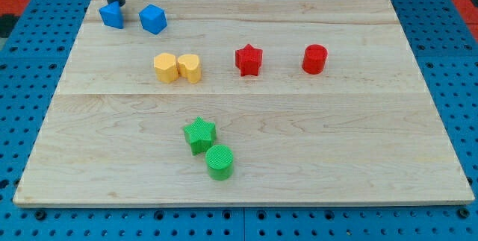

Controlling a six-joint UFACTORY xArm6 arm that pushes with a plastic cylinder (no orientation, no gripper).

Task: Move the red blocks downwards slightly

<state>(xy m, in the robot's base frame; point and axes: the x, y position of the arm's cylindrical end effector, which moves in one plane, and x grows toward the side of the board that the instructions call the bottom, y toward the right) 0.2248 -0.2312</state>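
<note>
A red star block (249, 60) and a red cylinder block (315, 59) sit side by side in the upper right part of the wooden board (358, 136), apart from each other. My tip (117, 4) is at the board's top left corner, touching the top of a blue block (112, 16). The tip is far to the view's left of both red blocks.
A second blue block (153, 19) lies just right of the first. A yellow block (166, 68) and a yellow heart-like block (190, 68) touch each other left of the red star. A green star (199, 134) and a green cylinder (219, 162) sit touching at the bottom centre.
</note>
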